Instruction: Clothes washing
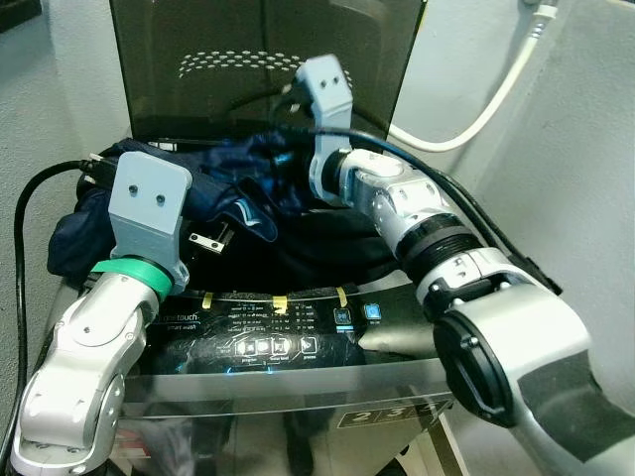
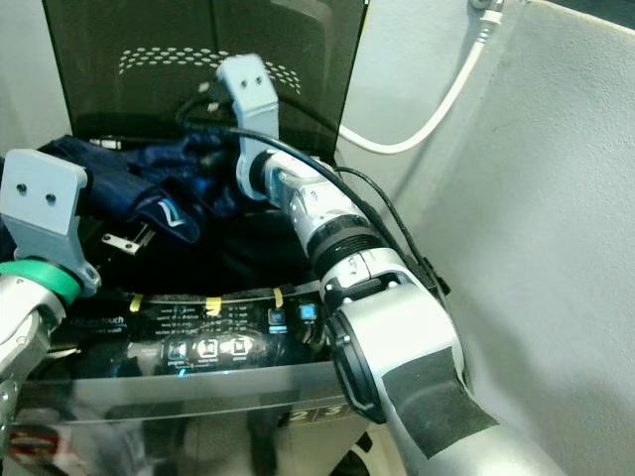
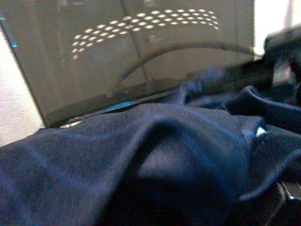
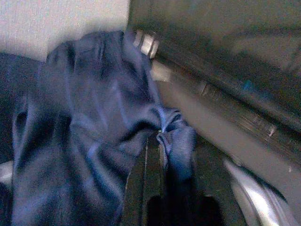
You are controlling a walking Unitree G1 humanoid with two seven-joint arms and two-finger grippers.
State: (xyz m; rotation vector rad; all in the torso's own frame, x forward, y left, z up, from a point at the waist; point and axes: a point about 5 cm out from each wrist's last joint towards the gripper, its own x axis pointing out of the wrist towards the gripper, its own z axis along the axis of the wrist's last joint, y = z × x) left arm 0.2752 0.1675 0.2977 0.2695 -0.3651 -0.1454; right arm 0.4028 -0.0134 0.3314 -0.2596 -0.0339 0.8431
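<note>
Right hand (image 4: 157,141) pinches navy garment (image 4: 84,132); left hand hidden behind its wrist.

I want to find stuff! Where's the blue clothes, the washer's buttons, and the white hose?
blue clothes (image 1: 233,203), left eye view, on the crumpled middle fold.
washer's buttons (image 1: 268,345), left eye view, on the lit panel icons.
white hose (image 1: 476,119), left eye view, on its curved middle.
</note>
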